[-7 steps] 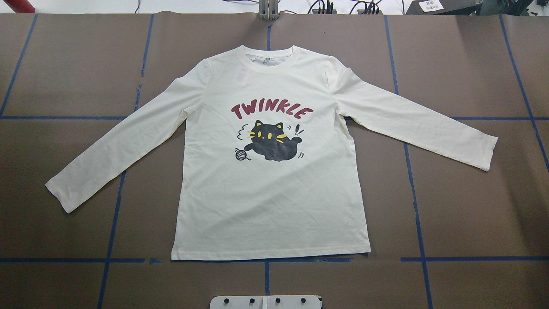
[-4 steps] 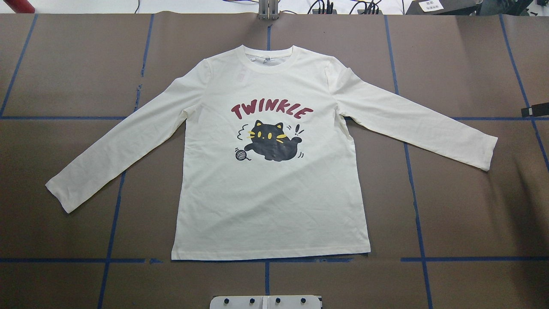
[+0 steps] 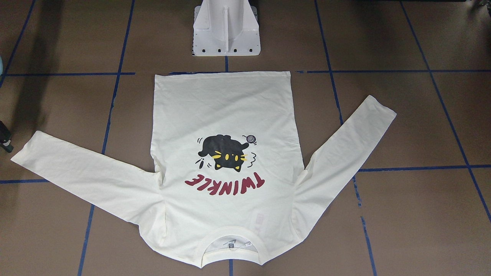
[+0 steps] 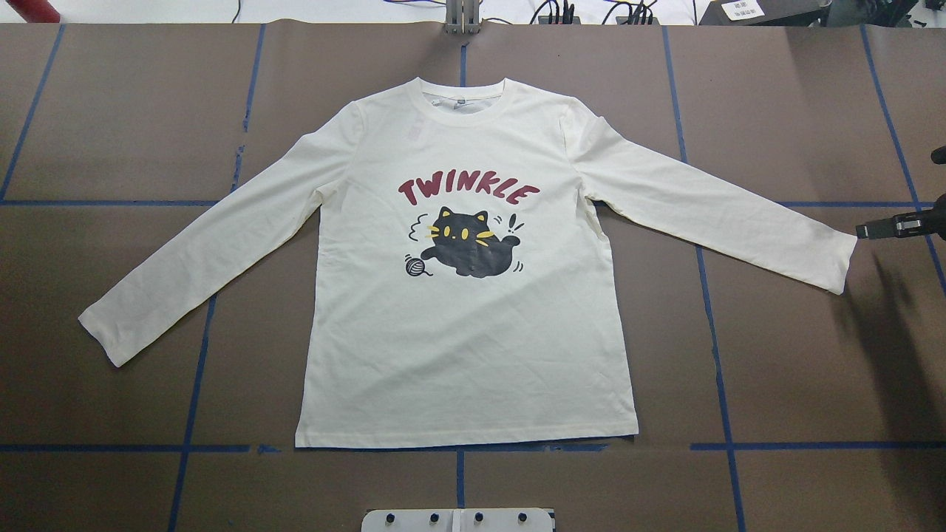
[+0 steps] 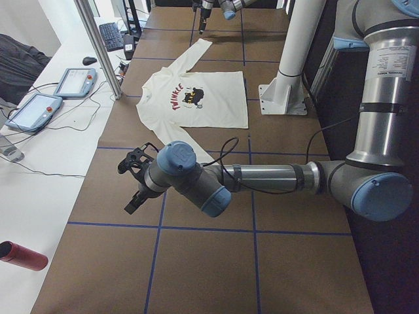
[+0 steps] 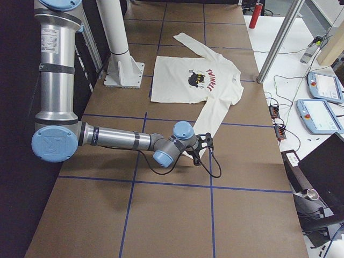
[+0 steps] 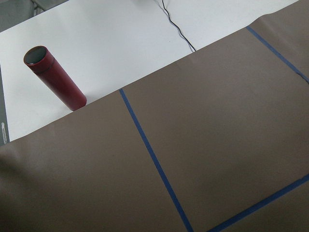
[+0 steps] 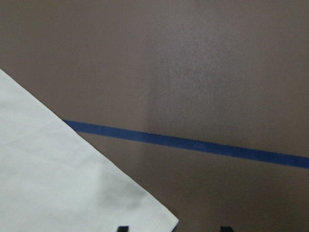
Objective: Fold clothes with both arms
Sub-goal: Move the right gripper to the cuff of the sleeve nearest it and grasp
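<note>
Shirt (image 4: 473, 347) flat on bench (image 4: 776, 369), print up, unfolded. Right claw (image 4: 865, 230) just beside right cuff (image 4: 839, 262), jaws apart, probably lining up to pinch it. Left claw (image 5: 134, 183) well off left cuff (image 4: 100, 336); cannot tell if apart.

Bright, even light from above, with no hard glare anywhere.
Flat room light pours down on the brown table (image 4: 776, 111). The cream T-shirt (image 4: 473, 347) reads very bright yet keeps its creases, and there's barely a shadow along its hem. A wide, soft-edged shadow lies on the table at the right edge of the overhead view, and another streaks down the top-left corner of the front-facing view. Both of those views are sharp. The right wrist view is dim, soft and grainy, with a pale sheen mid-frame. The left wrist view is crisp, its white surface (image 7: 120, 43) glowing behind the red tube (image 7: 55, 77).
</note>
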Robot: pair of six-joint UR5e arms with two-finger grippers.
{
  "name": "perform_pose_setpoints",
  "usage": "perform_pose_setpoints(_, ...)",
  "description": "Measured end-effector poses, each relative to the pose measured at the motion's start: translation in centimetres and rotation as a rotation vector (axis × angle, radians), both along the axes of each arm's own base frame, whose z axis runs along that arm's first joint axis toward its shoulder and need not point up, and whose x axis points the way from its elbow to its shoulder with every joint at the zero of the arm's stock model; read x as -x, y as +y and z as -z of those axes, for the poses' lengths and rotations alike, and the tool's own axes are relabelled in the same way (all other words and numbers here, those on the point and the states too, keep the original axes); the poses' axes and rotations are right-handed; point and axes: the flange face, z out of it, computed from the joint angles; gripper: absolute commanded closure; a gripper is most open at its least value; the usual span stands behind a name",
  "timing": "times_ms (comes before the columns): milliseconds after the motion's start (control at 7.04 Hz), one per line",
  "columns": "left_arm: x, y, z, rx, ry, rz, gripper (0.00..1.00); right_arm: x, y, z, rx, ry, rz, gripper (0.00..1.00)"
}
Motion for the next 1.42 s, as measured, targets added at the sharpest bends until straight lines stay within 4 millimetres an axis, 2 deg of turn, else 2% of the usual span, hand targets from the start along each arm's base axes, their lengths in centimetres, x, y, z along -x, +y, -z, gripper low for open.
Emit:
perform_pose_setpoints(426, 0.0, 0.0, -0.1, 0.0, 0.0, -0.001, 0.0, 2.5, 0.1, -0.1, -0.013, 0.023, 0.028, 0.44)
perform_pose_setpoints(852, 0.0, 0.1, -0.1, -0.001, -0.001, 0.0, 0.0, 4.1, -2.0, -0.3, -0.021, 0.032, 0.032, 0.44)
perform_pose_setpoints(1279, 0.1, 0.1, -0.2, 0.0, -0.001, 0.0, 0.0, 3.8, -1.6, -0.8, -0.022, 0.031, 0.034, 0.45)
perform_pose_setpoints(1421, 0.1, 0.1, -0.2, 0.0, -0.001, 0.0, 0.0, 3.5, -1.1, -1.2, -0.03, 0.025, 0.033, 0.55)
